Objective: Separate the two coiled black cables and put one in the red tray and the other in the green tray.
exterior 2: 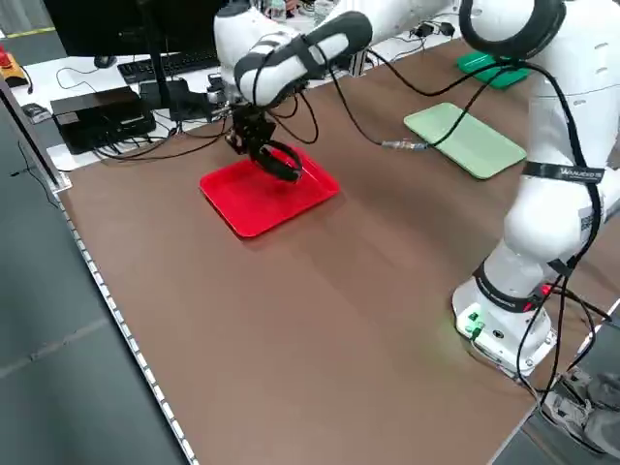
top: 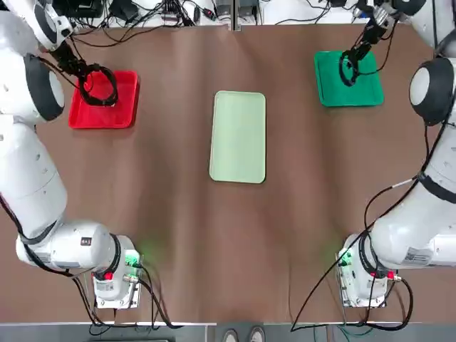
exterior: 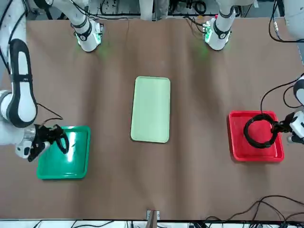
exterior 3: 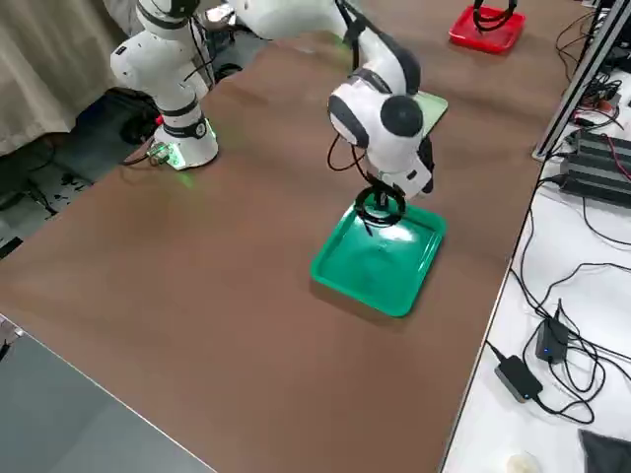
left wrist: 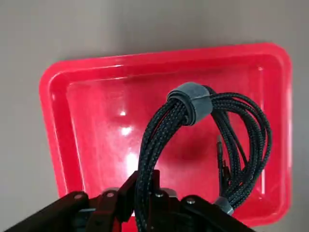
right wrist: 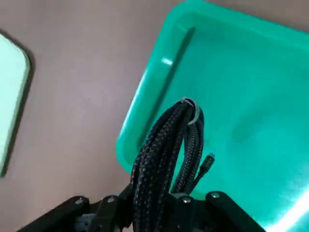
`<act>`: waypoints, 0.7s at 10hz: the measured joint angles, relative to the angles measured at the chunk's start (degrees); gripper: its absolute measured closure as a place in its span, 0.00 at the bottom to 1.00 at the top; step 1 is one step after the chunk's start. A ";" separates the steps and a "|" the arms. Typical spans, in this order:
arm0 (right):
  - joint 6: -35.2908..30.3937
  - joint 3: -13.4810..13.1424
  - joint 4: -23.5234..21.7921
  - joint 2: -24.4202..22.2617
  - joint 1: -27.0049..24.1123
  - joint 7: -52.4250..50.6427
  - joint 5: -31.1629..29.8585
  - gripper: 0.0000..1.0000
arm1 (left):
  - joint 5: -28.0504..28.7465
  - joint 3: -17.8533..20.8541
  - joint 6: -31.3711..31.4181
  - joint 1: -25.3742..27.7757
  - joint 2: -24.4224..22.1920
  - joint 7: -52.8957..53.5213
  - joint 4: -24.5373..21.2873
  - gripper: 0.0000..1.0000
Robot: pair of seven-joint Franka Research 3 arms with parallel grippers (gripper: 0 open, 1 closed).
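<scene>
Our left gripper [left wrist: 145,193] pinches one black cable loop [left wrist: 241,150] over the red tray [left wrist: 111,135] | our right gripper [right wrist: 149,203] pinches the other black cable loop [right wrist: 169,150] over the green tray [right wrist: 251,111] | the pale green tray [top: 238,137] sits between them

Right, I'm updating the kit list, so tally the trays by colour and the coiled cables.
Red tray: 1
Dark green tray: 1
Pale mint-green tray: 1
Coiled black cables: 2
Total: 5
</scene>
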 joint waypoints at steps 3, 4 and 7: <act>0.37 0.04 0.37 2.84 0.56 -0.32 3.75 0.93 | -2.37 0.00 1.25 1.01 1.91 1.17 0.25 0.74; 0.38 -0.07 0.92 3.03 0.24 -0.97 3.79 0.92 | -2.37 0.00 1.43 0.99 1.92 1.17 0.67 0.62; 0.36 -0.27 2.02 3.53 -1.71 -3.37 3.85 0.71 | -2.26 0.02 1.41 0.92 0.07 1.13 3.72 0.16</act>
